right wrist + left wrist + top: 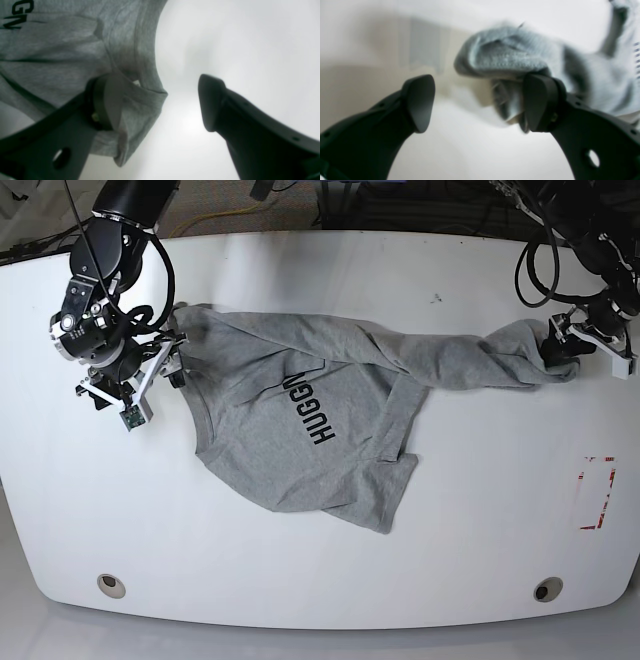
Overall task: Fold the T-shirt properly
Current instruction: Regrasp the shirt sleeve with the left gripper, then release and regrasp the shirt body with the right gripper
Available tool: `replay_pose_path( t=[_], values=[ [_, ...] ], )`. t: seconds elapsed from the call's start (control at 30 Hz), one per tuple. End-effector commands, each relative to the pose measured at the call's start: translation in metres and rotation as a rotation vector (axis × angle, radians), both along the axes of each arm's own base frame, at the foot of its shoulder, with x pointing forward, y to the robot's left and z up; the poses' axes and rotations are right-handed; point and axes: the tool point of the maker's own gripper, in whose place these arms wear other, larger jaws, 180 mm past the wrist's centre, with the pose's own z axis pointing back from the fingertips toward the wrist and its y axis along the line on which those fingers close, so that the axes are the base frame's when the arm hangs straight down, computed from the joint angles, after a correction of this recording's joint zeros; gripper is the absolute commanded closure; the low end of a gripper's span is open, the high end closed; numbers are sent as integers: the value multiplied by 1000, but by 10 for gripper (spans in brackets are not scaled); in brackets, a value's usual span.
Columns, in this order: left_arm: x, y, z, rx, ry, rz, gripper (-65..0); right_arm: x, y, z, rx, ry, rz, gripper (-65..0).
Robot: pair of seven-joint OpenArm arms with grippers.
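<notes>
T-shirt [330, 420] lies rumpled across the middle of the table [300, 570], lettering up, one end stretched out to the right. Left gripper [477, 102], at that right end, is spread wide, one finger above bunched cloth. Right gripper [160, 102], at the shirt's left edge, also gapes, one finger above the cloth.

Grey T-shirt [300, 430], crumpled (lettering up), on table
</notes>
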Motion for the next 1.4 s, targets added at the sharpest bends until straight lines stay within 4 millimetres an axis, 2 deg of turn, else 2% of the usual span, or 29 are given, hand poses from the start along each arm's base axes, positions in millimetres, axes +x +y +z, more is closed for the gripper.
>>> replay_pose_path(
  t=[0.0, 0.07, 0.23, 0.37, 0.47, 0.57, 0.77, 0.87, 0.97, 1.07, 1.2, 1.23, 1.3, 1.37],
  values=[
    [6, 18, 28, 45, -76, -10, -518, 8, 4, 12, 9, -50, 5, -445],
    [4, 20, 38, 57, -101, -23, -518, 8, 5, 12, 14, -51, 5, -445],
    [2, 14, 47, 57, -133, -51, -518, 8, 6, 12, 18, -52, 6, -445],
    [1, 23, 52, 88, -126, -59, -518, 9, 6, 12, 19, -52, 6, -445],
    [2, 21, 47, 66, -120, -54, -518, 9, 5, 12, 16, -51, 5, -445],
    [15, 18, 47, 30, -139, -52, -518, 9, 5, 12, 16, -53, 5, -445],
    [25, 15, 33, -46, -130, -38, -518, 9, 5, 12, 14, -52, 5, -445],
    [31, 15, 38, -48, -148, -38, -518, 9, 5, 12, 16, -53, 5, -445],
    [33, 12, 37, -50, -145, -49, -518, 10, 6, 13, 19, -55, 6, -445],
    [35, 2, 28, -73, -120, -76, -518, 10, 6, 13, 19, -55, 6, -445],
    [32, 0, 17, -105, -97, -69, -515, 10, 6, 13, 19, -55, 6, -445],
    [32, 0, 16, -109, -94, -69, -506, 10, 5, 13, 17, -55, 6, -445],
    [33, -2, 16, -108, -93, -76, -439, 10, 5, 13, 17, -57, 5, -445],
    [33, -2, 16, -108, -93, -76, -297, 17, 5, 17, 20, -71, 3, -445]
  ],
)
